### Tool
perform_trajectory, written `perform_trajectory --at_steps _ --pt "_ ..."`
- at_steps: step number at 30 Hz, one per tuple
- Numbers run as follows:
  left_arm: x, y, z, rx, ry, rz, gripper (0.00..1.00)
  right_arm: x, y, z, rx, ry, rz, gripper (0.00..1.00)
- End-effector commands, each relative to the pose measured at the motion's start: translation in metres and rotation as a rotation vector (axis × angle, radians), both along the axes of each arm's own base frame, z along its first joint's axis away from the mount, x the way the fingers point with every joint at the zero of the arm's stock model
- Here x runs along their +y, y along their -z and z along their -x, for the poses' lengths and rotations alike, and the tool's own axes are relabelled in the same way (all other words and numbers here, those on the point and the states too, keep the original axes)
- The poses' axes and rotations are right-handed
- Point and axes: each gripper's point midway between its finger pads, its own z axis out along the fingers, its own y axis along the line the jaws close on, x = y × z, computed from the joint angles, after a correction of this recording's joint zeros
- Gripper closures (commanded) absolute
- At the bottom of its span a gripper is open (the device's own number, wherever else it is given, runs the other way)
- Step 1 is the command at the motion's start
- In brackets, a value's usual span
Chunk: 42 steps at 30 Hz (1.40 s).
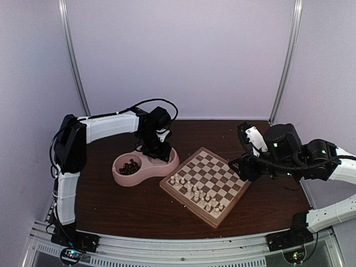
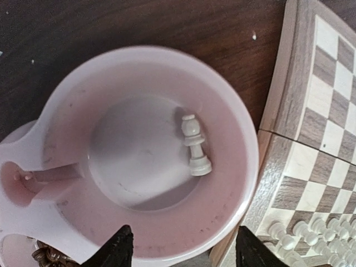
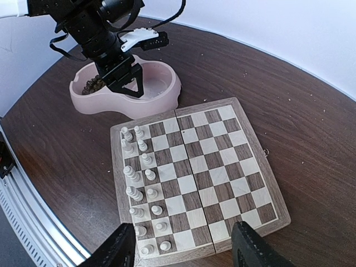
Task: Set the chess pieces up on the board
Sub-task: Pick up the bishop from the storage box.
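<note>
The wooden chessboard (image 1: 207, 178) lies at the table's middle, with several cream-white pieces (image 1: 192, 191) standing in two rows along its near-left edge; they also show in the right wrist view (image 3: 139, 183). One cream-white piece (image 2: 194, 146) lies on its side in the right bowl of the pink dish (image 2: 233, 128). My left gripper (image 2: 183, 250) hovers open and empty above that bowl (image 1: 158, 151). My right gripper (image 3: 181, 247) is open and empty, held above the board's right edge (image 1: 243, 168). Dark brown pieces (image 1: 129, 167) fill the dish's left bowl.
The pink double-bowl dish (image 1: 122, 178) sits just left of the board, its rim close to the board's corner (image 2: 267, 128). Light walls and metal poles (image 1: 285, 61) close in the back of the dark table.
</note>
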Motion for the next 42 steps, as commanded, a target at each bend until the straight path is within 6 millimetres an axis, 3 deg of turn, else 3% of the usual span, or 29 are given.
perform_trajectory --at_steps 1,9,25,29,34,39,42 --pt "0.013 0.017 0.001 0.064 0.008 -0.052 0.35 0.002 0.007 -0.002 0.007 -0.001 -0.004 0.39" --pt "0.035 0.05 0.004 0.148 -0.032 -0.161 0.28 0.006 0.002 -0.006 0.006 -0.011 0.004 0.39" --pt "0.054 0.066 -0.007 0.233 -0.147 -0.114 0.42 0.017 0.003 -0.008 0.026 -0.028 -0.011 0.39" --pt "0.035 0.057 -0.013 0.231 -0.142 0.007 0.45 0.015 0.003 -0.008 0.024 -0.024 -0.012 0.39" --pt "0.011 0.028 -0.024 0.209 -0.132 0.167 0.44 0.017 0.0 -0.008 0.026 -0.026 -0.016 0.4" --pt "0.005 -0.007 -0.036 0.124 -0.135 0.224 0.39 0.015 0.002 -0.008 0.032 -0.023 -0.019 0.4" --pt "0.013 -0.002 -0.04 0.115 -0.142 0.165 0.32 0.017 0.005 -0.007 0.043 -0.026 -0.025 0.39"
